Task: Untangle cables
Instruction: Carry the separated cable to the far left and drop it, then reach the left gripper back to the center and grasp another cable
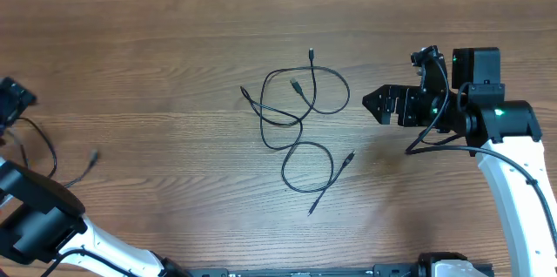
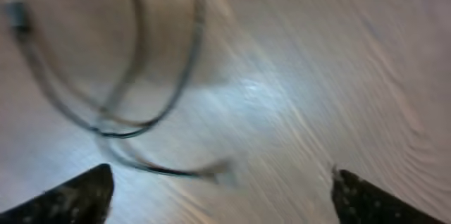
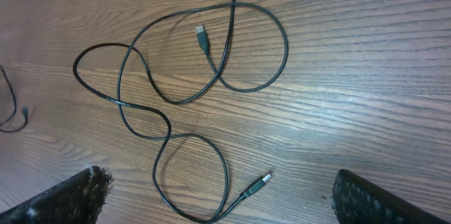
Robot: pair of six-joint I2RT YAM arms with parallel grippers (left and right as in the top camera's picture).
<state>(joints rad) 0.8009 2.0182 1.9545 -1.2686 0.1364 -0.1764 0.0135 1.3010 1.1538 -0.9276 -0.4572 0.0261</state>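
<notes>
Right pincer (image 3: 220,178): spread wide, nothing between the fingers (image 3: 63,206), parked just right of the tangle (image 3: 169,134). Left pincer (image 2: 222,182): also spread, empty, well left of the tangle. Its view is blurred.

Step, as I read it: lining up a grab on the tangle. No strand is pinched yet and nothing looks taut.

Where the cables are: the tangle lies flat on the table (image 1: 174,42), loose loops crossing at a few spots, no tight knot that I can see. 1 more cord (image 2: 196,34) lies well left of the tangle, near my left arm, not touching it.

Count:
- pincers: 2, both empty
- cords in the tangle: 2, judged from 4 plug ends (image 3: 202,37) (2 at the tangle's top in the overhead view, 2 at its lower right)
- cords apart from the tangle: 1
- total: 3, if I traced the strands right

Next move, my call: left pincer goes for the tangle's upper left, where 1 strand runs alone. Needs:
- close on that 1 strand only, off the crossings
- draw it away to the left of the tangle, slowly
- watch whether the loops slip free or cinch

Right is too high over the tangle to pin the other cord. Unless it comes in first, cord 2 may just drag along.
</notes>
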